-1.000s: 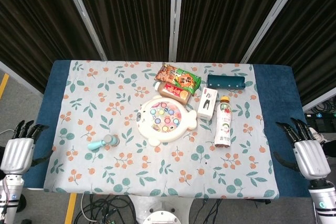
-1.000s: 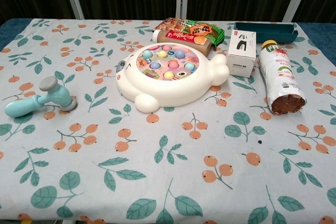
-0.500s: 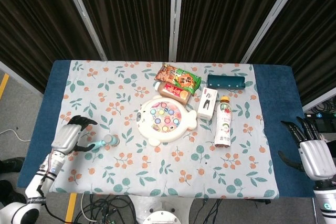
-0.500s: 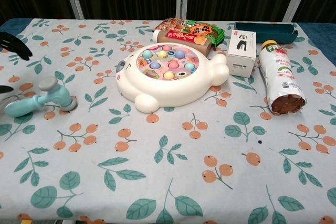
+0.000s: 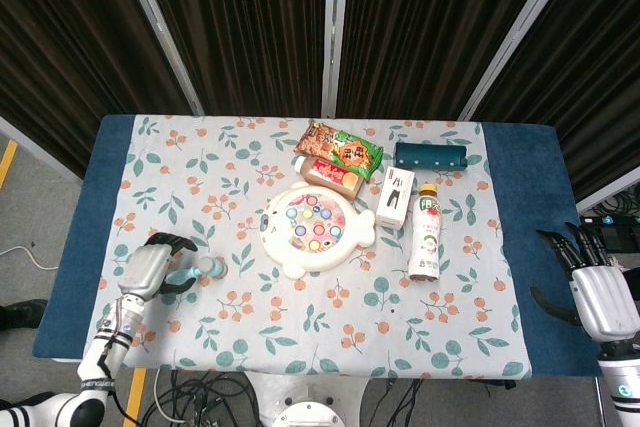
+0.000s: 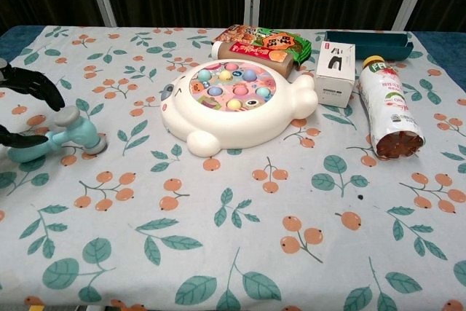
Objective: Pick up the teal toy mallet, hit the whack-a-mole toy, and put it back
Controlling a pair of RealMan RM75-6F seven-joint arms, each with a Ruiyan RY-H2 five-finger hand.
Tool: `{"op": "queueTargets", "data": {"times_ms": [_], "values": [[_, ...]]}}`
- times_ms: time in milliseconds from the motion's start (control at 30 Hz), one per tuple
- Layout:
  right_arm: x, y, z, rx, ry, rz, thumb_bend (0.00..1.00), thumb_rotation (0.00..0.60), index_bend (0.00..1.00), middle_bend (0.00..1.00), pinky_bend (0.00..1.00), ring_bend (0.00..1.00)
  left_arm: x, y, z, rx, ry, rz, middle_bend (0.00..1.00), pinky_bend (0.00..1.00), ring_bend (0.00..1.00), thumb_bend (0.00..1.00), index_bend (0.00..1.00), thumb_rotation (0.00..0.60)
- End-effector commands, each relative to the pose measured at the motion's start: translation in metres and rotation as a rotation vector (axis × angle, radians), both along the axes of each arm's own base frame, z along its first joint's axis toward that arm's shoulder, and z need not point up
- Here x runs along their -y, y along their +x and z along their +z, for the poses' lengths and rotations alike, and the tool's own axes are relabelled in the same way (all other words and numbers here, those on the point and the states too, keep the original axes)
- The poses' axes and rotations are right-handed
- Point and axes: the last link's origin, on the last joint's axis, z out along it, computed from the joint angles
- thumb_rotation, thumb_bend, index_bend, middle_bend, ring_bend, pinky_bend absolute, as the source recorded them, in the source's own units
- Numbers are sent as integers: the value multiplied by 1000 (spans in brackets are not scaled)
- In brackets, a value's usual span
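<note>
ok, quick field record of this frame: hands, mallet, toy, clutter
left hand: at the mallet's handle, fingers around it, grip not yet clearly closed
right hand: off the table's right edge, fingers spread, holding nothing
teal toy mallet: lying on the tablecloth, left side, head toward the toy
whack-a-mole toy: centre of table, untouched
drink bottle: lying on its side, right of the toy
small white box: between toy and bottle
snack packs: behind the toy

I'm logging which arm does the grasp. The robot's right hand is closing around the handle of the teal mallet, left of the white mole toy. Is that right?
Not quite: it is the left hand whose fingers are around the handle of the teal mallet, left of the white mole toy. The right hand hangs off the table's right edge, as the head view shows.
</note>
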Motion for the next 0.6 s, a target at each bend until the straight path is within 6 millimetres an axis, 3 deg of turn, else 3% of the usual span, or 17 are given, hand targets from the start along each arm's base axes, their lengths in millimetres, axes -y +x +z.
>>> {"op": "queueTargets", "data": {"times_ms": [33, 600], "values": [[0, 0, 0, 0, -1, -1, 173, 600, 130, 190, 0, 0, 4, 2, -7, -11, 10, 12, 339, 181, 232, 253, 366, 600], [-1, -2, -1, 1, 5, -7, 173, 600, 130, 191, 0, 0, 4, 16, -25, -54, 23, -2, 411, 239, 293, 279, 402, 600]]}}
